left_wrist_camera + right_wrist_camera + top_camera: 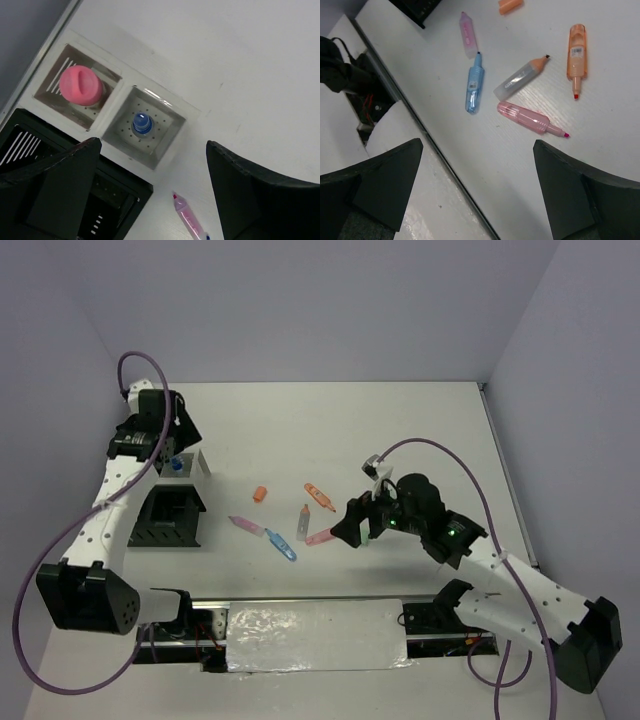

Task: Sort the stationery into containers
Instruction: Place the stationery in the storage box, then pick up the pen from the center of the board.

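Roughly: two in, most left. Blue-capped bottle (142, 122) and pink-capped tube (80, 85) stand in the white compartments (167, 142). Your left gripper (153, 145) hangs above, jaws wide, empty. Right gripper (477, 144) (also wide, empty) is over the loose pens. Pink highlighter (530, 118) lies flat, long axis diagonal, tip lower-right in its wrist view.

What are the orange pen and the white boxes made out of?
Orange highlighter: probably plastic, glossy and see-through, since light shows through its body. White compartments: likely matte plastic, judging by the smooth moulded walls and the rows of tiny holes in the floor.
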Robot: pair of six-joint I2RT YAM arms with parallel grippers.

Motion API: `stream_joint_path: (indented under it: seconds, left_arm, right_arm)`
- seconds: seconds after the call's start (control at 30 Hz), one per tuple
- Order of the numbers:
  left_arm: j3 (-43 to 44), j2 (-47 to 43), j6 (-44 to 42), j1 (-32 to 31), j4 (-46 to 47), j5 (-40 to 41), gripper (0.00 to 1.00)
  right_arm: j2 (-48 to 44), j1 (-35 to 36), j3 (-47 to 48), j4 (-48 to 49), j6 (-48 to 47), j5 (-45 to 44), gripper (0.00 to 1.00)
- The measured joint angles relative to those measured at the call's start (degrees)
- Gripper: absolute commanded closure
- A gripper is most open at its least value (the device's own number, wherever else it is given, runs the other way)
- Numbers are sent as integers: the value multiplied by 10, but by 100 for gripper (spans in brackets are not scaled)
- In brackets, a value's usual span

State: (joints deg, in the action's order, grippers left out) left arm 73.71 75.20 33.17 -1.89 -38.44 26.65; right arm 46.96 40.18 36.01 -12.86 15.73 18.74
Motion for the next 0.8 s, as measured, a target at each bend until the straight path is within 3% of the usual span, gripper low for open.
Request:
stream_joint_path:
  seconds: [0.27,0.57,0.8]
  left_arm:
    - [0,-58,-32,-144,20,-64,1]
    - [-69,-133,-33,-209,42,-165,1]
    - [-150,-150,-29,-248,81,-235,1]
  right_arm:
    - [119,0,20,-30,62,-118,0]
    - [163,0,54,-130,195,-340,0]
    - [163,0,53,-166,263,-410,11]
